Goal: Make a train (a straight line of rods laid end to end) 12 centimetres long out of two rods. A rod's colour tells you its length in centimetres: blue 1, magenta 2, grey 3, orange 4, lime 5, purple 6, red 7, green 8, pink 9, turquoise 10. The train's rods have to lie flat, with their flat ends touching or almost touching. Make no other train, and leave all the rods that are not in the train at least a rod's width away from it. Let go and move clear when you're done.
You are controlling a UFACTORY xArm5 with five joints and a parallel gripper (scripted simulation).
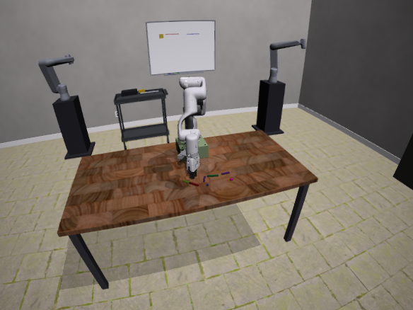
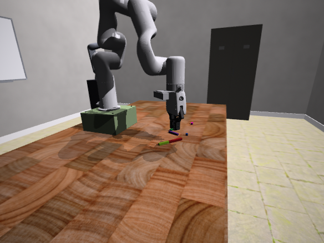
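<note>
A lime rod (image 1: 186, 181) and a red rod (image 1: 194, 183) lie flat, end to end in one line near the middle of the table; both also show in the exterior view, lime (image 2: 163, 143) and red (image 2: 175, 140). My gripper (image 1: 192, 175) points straight down just behind that line, a little above the table, in the exterior view (image 2: 175, 127) too. Its fingers stand narrow with nothing visible between them. A purple rod (image 2: 173, 132) lies on the table to the right of the fingers, apart from the line.
A green rod (image 1: 212, 175), a second purple rod (image 1: 225, 173), a magenta rod (image 1: 231, 179) and a small blue rod (image 1: 207, 184) lie scattered to the right of the line. The arm's green base block (image 2: 109, 119) stands behind.
</note>
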